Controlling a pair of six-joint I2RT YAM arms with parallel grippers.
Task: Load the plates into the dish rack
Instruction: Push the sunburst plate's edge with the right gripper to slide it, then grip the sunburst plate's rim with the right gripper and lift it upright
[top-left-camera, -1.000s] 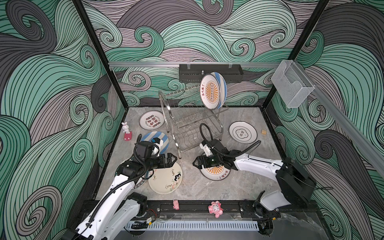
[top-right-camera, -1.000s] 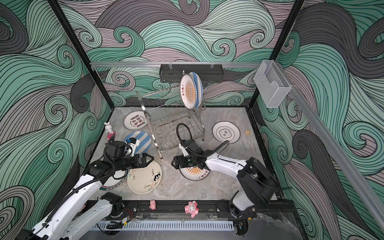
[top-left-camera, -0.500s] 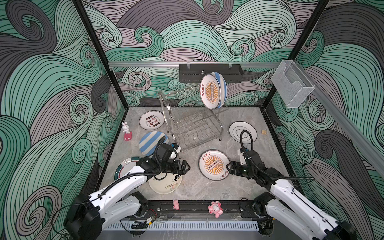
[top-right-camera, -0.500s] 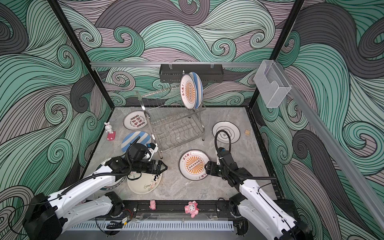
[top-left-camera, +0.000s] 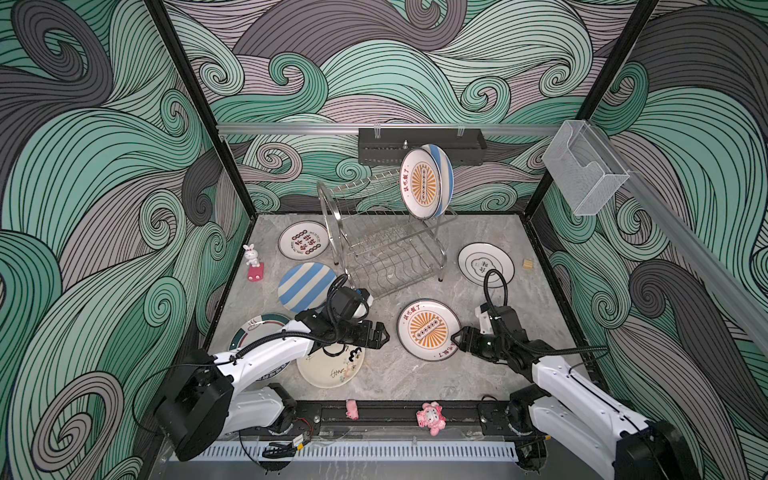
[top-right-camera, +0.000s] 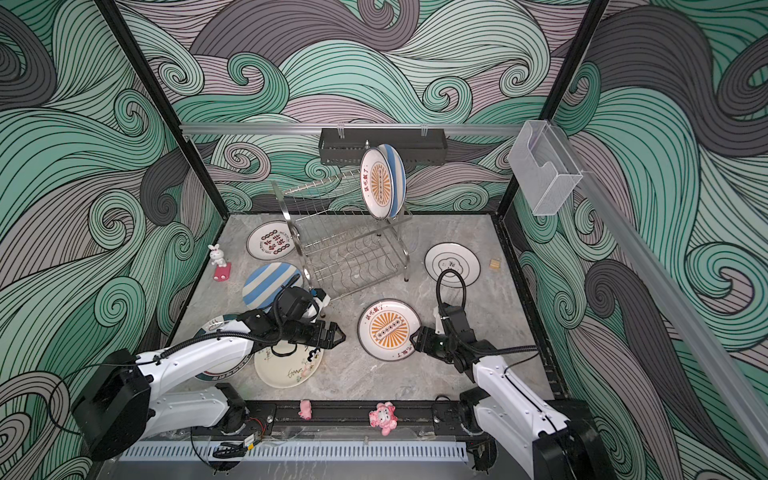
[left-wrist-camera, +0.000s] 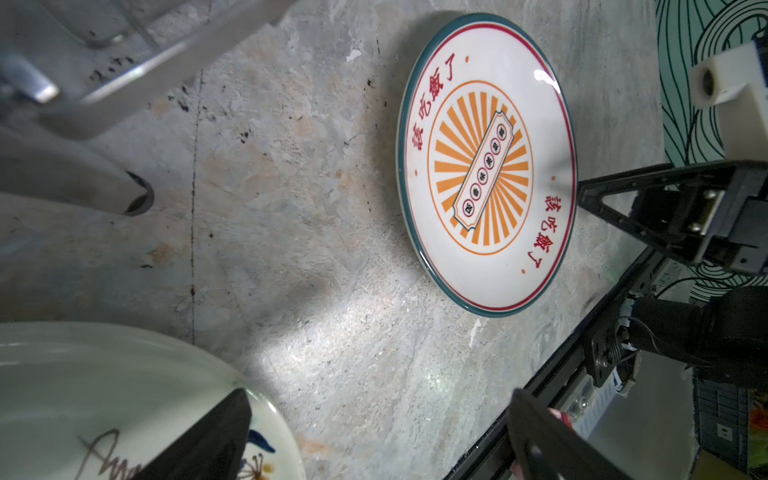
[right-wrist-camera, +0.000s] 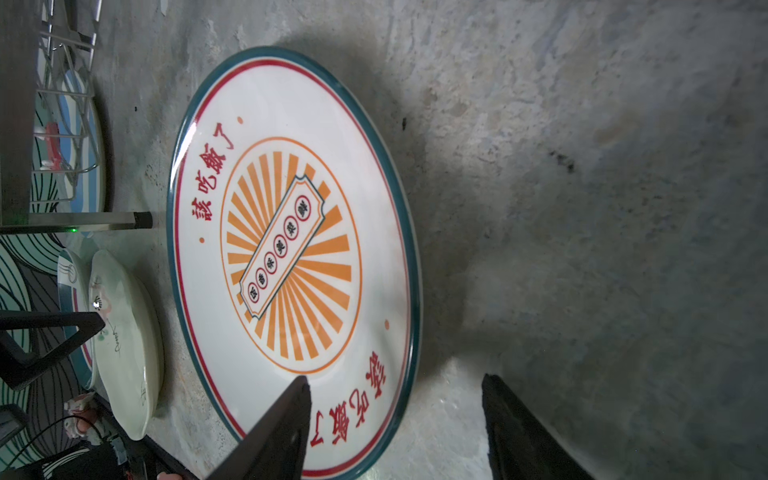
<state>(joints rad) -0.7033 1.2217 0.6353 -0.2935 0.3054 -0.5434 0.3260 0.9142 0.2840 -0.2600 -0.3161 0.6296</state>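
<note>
Since a second ago the right gripper (top-left-camera: 456, 338) has crossed from the left side of the flat sunburst plate (top-left-camera: 428, 330) to its right edge. Its jaws now stand apart astride the rim, one finger (right-wrist-camera: 286, 419) over the plate's face and the other out over the bare table (right-wrist-camera: 582, 208), gripping nothing. The left gripper (top-left-camera: 381, 337) has also come forward. It hangs at the right edge of the cream plate (top-left-camera: 332, 368) with its jaws spread and nothing between them (the left wrist view shows one finger (left-wrist-camera: 208, 440) above that plate).

The dish rack (top-left-camera: 386, 245) stands toward the back of the table. Its upper tier carries a second sunburst plate (top-left-camera: 424, 185) on edge, with a blue-striped plate (top-left-camera: 444, 164) just behind it.

The rest lie flat on the table:
- the striped plate (top-left-camera: 305, 286) is just left of the rack
- the red-character plate (top-left-camera: 303, 245) is behind that one
- the cloud plate (top-left-camera: 484, 264) is right of the rack
- the teal-rimmed plate (top-left-camera: 253, 332) is partly under the left arm
</note>
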